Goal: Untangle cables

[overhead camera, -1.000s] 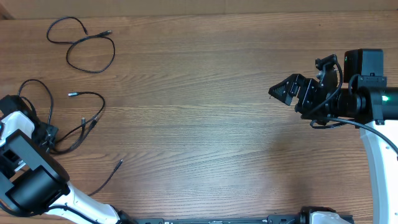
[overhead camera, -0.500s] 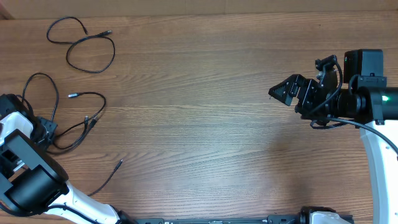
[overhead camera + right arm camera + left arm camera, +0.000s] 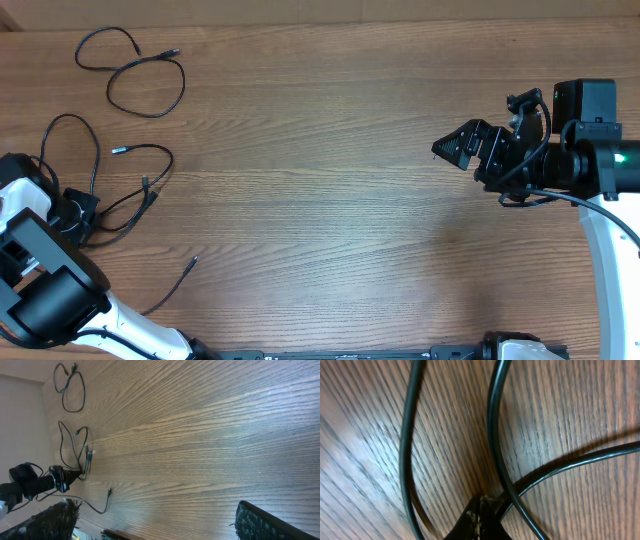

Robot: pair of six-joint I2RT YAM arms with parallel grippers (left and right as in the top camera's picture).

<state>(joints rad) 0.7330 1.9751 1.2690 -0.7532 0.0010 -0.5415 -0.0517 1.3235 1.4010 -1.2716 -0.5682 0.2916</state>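
One loose cable (image 3: 140,75) is lying apart at eleven o'clock. At nine o'clock the tangled cables (image 3: 130,190) are crossing, with the left gripper (image 3: 481,515) pinching them. The right gripper (image 3: 455,145) is hovering at three o'clock, fingers apart. Most of the untangling is seemingly remaining.

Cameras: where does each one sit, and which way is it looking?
Overhead: above the table, looking straight down; shows the left gripper and the open right gripper.
Left wrist: just above the table, looking down at the cables pinched in its shut fingertips.
Right wrist: faces across the table toward the left gripper; its own spread fingers frame the bottom.
Shared: overhead and right wrist both show the cables and left gripper.
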